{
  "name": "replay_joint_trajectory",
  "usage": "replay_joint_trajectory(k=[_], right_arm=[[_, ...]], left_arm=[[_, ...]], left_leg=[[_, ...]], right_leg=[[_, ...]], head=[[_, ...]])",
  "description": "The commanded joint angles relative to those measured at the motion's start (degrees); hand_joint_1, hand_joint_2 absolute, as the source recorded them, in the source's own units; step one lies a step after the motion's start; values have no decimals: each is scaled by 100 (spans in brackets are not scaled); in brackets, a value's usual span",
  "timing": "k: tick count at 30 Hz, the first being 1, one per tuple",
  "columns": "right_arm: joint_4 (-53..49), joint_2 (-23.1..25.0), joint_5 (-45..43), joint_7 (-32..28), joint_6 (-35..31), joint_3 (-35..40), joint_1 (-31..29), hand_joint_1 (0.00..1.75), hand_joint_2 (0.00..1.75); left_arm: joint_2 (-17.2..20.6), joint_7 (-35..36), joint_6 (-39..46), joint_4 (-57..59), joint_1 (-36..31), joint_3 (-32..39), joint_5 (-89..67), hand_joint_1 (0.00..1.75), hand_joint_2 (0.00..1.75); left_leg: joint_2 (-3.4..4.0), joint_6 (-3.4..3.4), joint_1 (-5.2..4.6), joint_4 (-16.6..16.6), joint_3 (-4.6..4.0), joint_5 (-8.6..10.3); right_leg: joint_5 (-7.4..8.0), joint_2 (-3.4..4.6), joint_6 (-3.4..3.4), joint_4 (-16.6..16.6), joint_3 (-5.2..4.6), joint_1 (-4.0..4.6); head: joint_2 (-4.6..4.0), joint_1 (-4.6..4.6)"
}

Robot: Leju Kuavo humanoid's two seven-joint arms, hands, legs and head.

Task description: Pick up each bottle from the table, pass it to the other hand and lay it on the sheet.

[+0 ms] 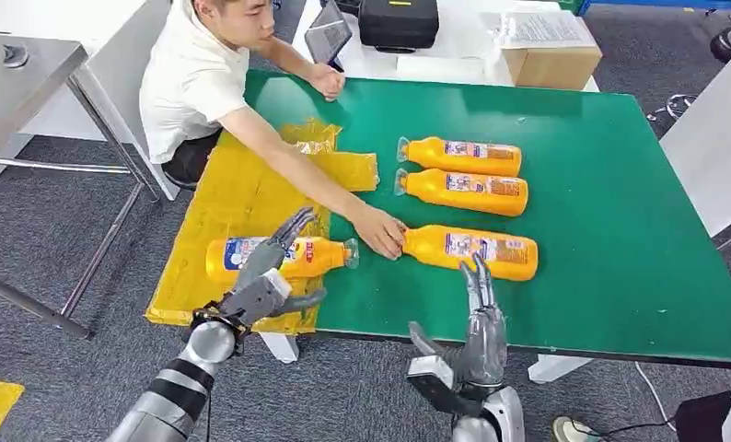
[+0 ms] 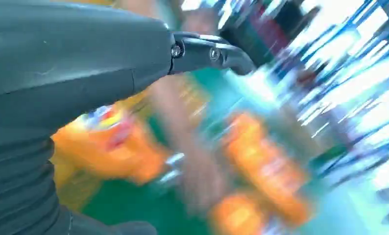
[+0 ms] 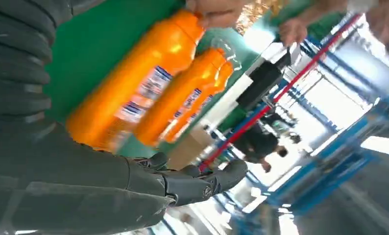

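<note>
Nearest the camera in the head view, the right hand [image 1: 480,318] stood upright at the near edge of the green table [image 1: 620,276], its fingers straight and apart with nothing in them, just short of the nearest bottle on the green [image 1: 472,250]. That orange bottle lay on its side, its cap end toward the sheet, and a person's hand [image 1: 382,230] rested on that cap end, the arm reaching across from the far left corner where the person [image 1: 201,74] leaned over the table. From the right wrist view the same bottle [image 3: 133,83] lay close beside the hand's grey cover, with a second bottle [image 3: 182,98] next to it. Two more orange bottles [image 1: 461,157] [image 1: 463,191] lay side by side farther back on the green, well apart from both hands. The left hand [image 1: 270,272] hovered over the yellow sheet [image 1: 224,198], fingers spread and empty, directly above the bottle on the sheet [image 1: 284,258], which lay on its side with its cap toward the green surface; the fingers were not touching it. The left wrist view was badly blurred, showing only orange shapes against green and yellow. Beyond the table's far edge stood a black case [image 1: 399,23] and a cardboard box [image 1: 551,46].
</note>
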Motion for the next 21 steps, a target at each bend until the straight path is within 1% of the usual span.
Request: replay_joint_trajectory(k=[1, 2, 3, 4, 5, 6, 9, 10, 11, 12, 13, 14, 15, 17, 18, 19, 20, 21], right_arm=[[406, 282, 2448, 0, -20, -2093, -213, 0, 175], [426, 262, 2625, 69, -20, -2205, -239, 0, 175], [547, 131, 3084, 428, -20, -2271, -292, 0, 175], [634, -17, 3428, 775, -20, -2185, -319, 0, 175], [802, -379, 3508, 1322, -20, -1875, -408, 0, 175], [1034, -603, 3484, 1626, -20, -1738, -502, 0, 175], [1034, -603, 3484, 1626, -20, -1738, -502, 0, 175], [1115, -742, 3642, 1844, -20, -1652, -568, 0, 175], [1291, -950, 3797, 2315, -20, -1399, -630, 0, 175], [1367, -1018, 3743, 2364, -20, -1342, -680, 0, 175], [1572, -1202, 3663, 2607, -20, -1155, -794, 0, 175], [1756, -1306, 3658, 2744, -20, -1029, -892, 0, 175], [2115, -1390, 3475, 2855, -20, -940, -1083, 0, 175], [2233, -1417, 3461, 2889, -20, -914, -1151, 0, 175], [2914, -1474, 3344, 3049, -20, -846, -1461, 0, 175], [3354, -1563, 3323, 3268, -20, -686, -1678, 0, 175], [3609, -1622, 3243, 3401, -13, -596, -1816, 0, 175], [3575, -1666, 3277, 3509, -20, -561, -1867, 0, 175]], left_arm=[[-149, -37, 1528, -1777, 765, -1574, -382, 0, 175], [-178, -45, 1563, -1771, 801, -1634, -347, 0, 175], [-232, -59, 1651, -1737, 873, -1744, -289, 0, 175], [-262, -76, 1728, -1706, 921, -1799, -292, 0, 175], [-292, -84, 1833, -1585, 978, -1958, -321, 0, 175], [-351, -45, 1800, -1467, 1038, -2008, -67, 0, 175], [-351, -45, 1800, -1467, 1038, -2008, -67, 0, 175], [-370, -56, 1787, -1364, 1057, -1989, 82, 0, 175], [-398, -58, 1789, -1289, 1045, -1972, 261, 0, 175], [-401, -65, 1792, -1274, 1046, -1979, 286, 0, 175], [-411, -136, 1867, -1254, 1040, -2002, 372, 0, 175], [-406, -149, 1890, -1253, 1025, -2034, 407, 0, 175], [-385, -135, 1869, -1252, 988, -2086, 468, 0, 175], [-390, -133, 1878, -1251, 976, -2091, 477, 0, 175], [-397, -138, 1890, -1239, 931, -2122, 485, 0, 175], [-400, -129, 1930, -1227, 908, -2143, 494, 0, 175], [-399, -108, 1996, -1204, 878, -2172, 448, 0, 175], [-400, -95, 1996, -1188, 852, -2200, 445, 0, 175]], left_leg=[[-9, -3, 0, 3, 14, -12], [-10, -5, 0, 2, 29, -19], [-15, -2, -3, -7, 15, -5], [-14, -1, -3, -5, 8, -4], [-8, 0, -5, -7, 7, -4], [-5, -2, -6, -10, 26, -11], [2, 0, -9, -7, 13, -8], [1, -1, -12, -9, 23, -12], [2, 0, -14, -7, 16, -9], [5, 1, -11, -5, 9, -8], [9, -2, -12, -11, 26, -11], [11, -1, -13, -10, 18, -8], [11, -4, -12, -12, 29, -11], [10, 0, -12, -9, 15, -6], [13, -2, -9, -8, 28, -12], [19, 0, -9, -8, 22, -9], [22, 2, -10, -9, 23, -8], [25, -1, -9, -8, 30, -12]], right_leg=[[-12, -7, -3, 1, 18, 0], [-19, -7, -6, -2, 34, 0], [-8, -14, -3, -10, 23, -2], [-5, -10, -2, -10, 16, -2], [-2, -4, -1, -13, 13, -3], [-6, 0, -4, -16, 31, -3], [0, 6, -2, -15, 19, -5], [-3, 7, -3, -16, 29, -8], [-1, 7, -2, -15, 21, -10], [2, 9, -1, -15, 15, -7], [-1, 14, -4, -19, 29, -8], [3, 15, -2, -17, 18, -9], [0, 15, -5, -19, 29, -8], [5, 12, 0, -16, 16, -8], [2, 16, -3, -19, 30, -5], [5, 21, -2, -18, 23, -5], [7, 24, 0, -18, 22, -6], [6, 27, -2, -19, 30, -5]], head=[[0, -4], [0, -4], [0, 0], [0, -2], [0, -4], [0, -4], [0, -4], [0, -4], [0, -2], [0, 0], [0, -4], [0, -4], [0, -6], [0, -7], [0, -4], [0, -7], [0, -7], [0, -2]])
